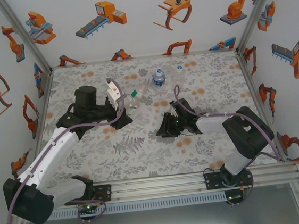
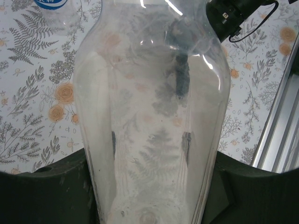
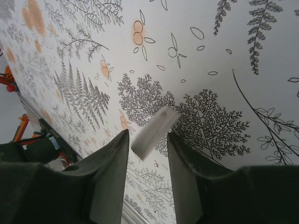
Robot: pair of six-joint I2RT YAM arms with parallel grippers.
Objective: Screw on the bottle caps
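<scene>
Clamped jaws on my left gripper [image 2: 149, 158] hold a clear bottle [image 2: 149, 93], whose long axis runs toward 12 o'clock in the wrist view. My right gripper [image 3: 148, 134] stands narrow around a white cap [image 3: 154, 126], but I can't tell whether it pinches. Seen from above, the bottle lies near, at 10 o'clock from the right gripper.

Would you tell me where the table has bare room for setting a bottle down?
Free: the near strip between the arm bases, and the far-right corner. Crowded: the middle, around the blue-label bottle, left gripper and right gripper.
</scene>
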